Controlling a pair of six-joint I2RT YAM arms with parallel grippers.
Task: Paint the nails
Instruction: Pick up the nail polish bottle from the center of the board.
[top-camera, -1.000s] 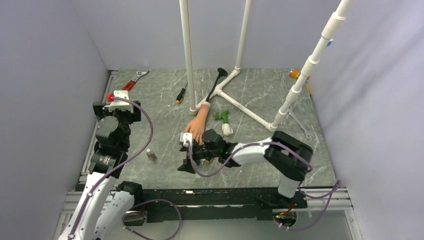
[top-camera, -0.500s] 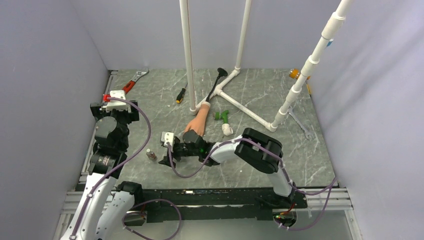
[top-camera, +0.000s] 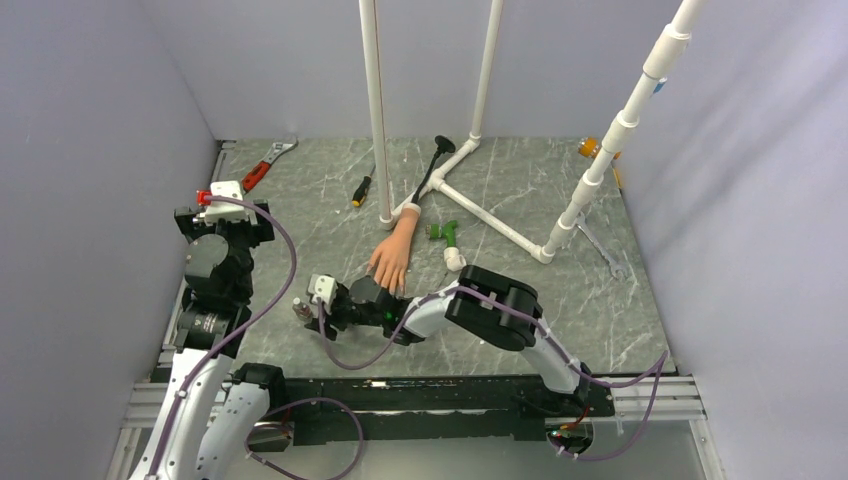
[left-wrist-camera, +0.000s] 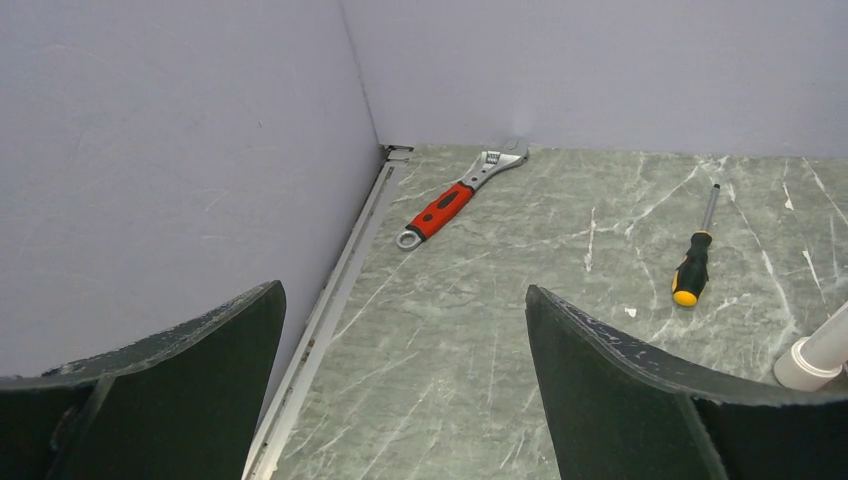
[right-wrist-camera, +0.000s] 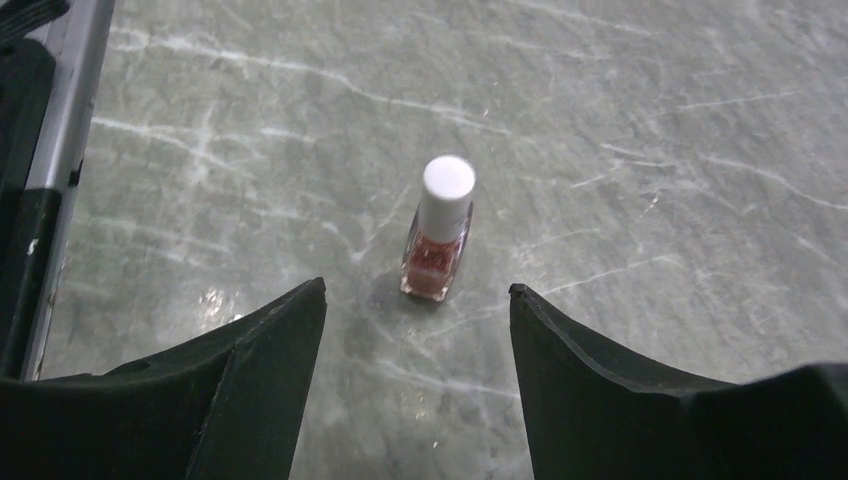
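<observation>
Nails (top-camera: 386, 284): at the fingertips of a peach mannequin hand (top-camera: 394, 255). It lies flat nr the centre of the grey marbled desk (top-camera: 300, 215), fingers twd the arm bases, white cuff at the far end by a white pipe frame (top-camera: 379, 120). Nails are too small in top view to tell colour or any paint.

R arm stretches low across the desk, passing just in front of those fingertips; contact can't be told. R pincer (right-wrist-camera: 417, 289) is left of the hand, jaws apart, nothing btwn them. Just ahead of its tips, in line w/ the gap, is a small polish bottle (right-wrist-camera: 437, 236). It stands upright on the desk, white cap on, clear body showing pinkish-red contents; fill level unclear. In wrist view it touches neither jaw.

L pincer (left-wrist-camera: 400, 290): up at the desk's left edge, well apart from hand & bottle, jaws spread wide, empty. Its cam faces the far left corner. A red-handled adjustable wrench (left-wrist-camera: 455, 196) lies nr that corner and a black/yellow screwdriver (left-wrist-camera: 692, 266) further right, both flat, apart from each other.

Rest: a green-and-white item (top-camera: 444, 235) just right of the mannequin hand. A black-handled tool (top-camera: 434, 165) lies beyond the cuff, by the frame's base. There is an orange thing (top-camera: 590, 148) at the far right and a metal spanner (top-camera: 600, 248) nr the right edge.
</observation>
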